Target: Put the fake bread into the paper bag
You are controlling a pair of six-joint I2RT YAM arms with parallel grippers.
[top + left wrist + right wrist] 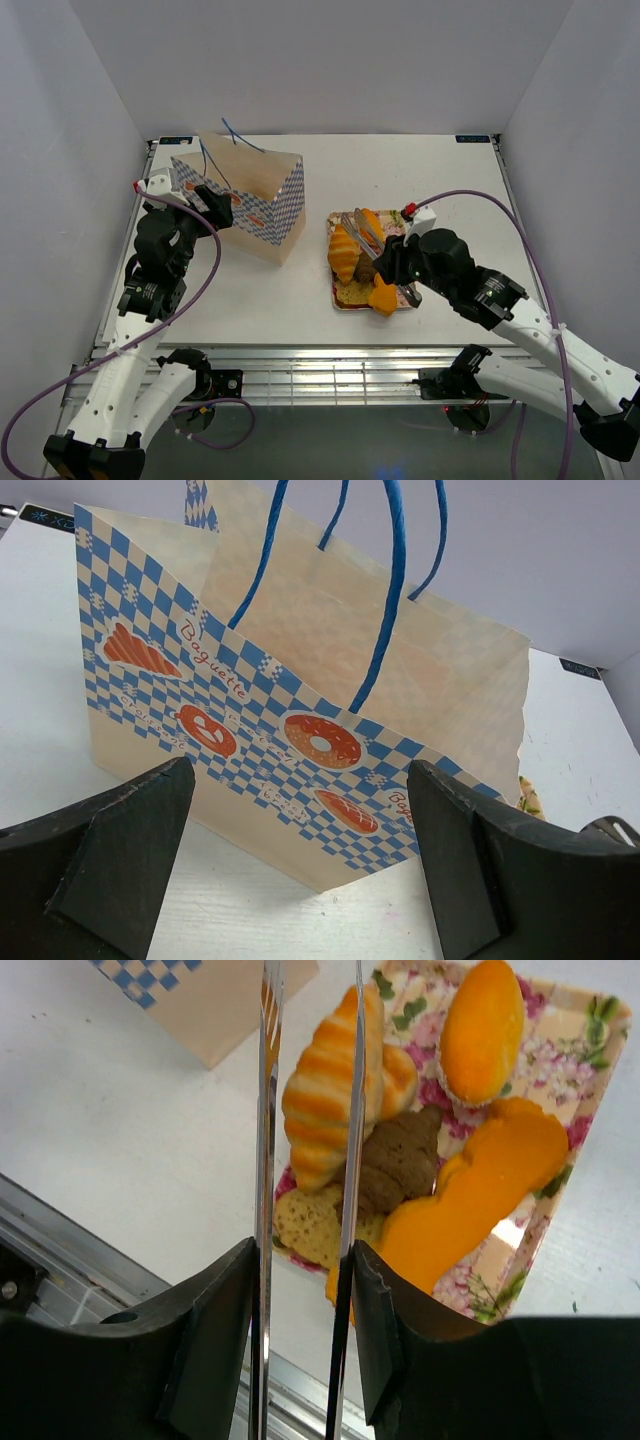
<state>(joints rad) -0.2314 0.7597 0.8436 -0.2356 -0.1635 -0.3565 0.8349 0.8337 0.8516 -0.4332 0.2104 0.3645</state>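
Observation:
The paper bag (250, 195) stands open at the back left, tan with blue-and-white checks and blue string handles. My left gripper (215, 205) is open and empty just in front of it; the bag (300, 680) fills the left wrist view between my fingers (120, 850). The fake bread lies on a floral tray (345, 302): a striped croissant (320, 1090), an oval orange roll (482, 1030), a brown bun (400, 1160), a toast slice (310, 1225) and an orange piece (480, 1200). My right gripper (300, 1260) is shut on metal tongs (265, 1160), whose arms straddle the croissant from above.
The tray (590, 1070) sits right of centre, right of the bag. The bag's near corner (200, 1000) shows at the top of the right wrist view. The table's metal front rail (320, 375) runs close below the tray. White walls enclose the table.

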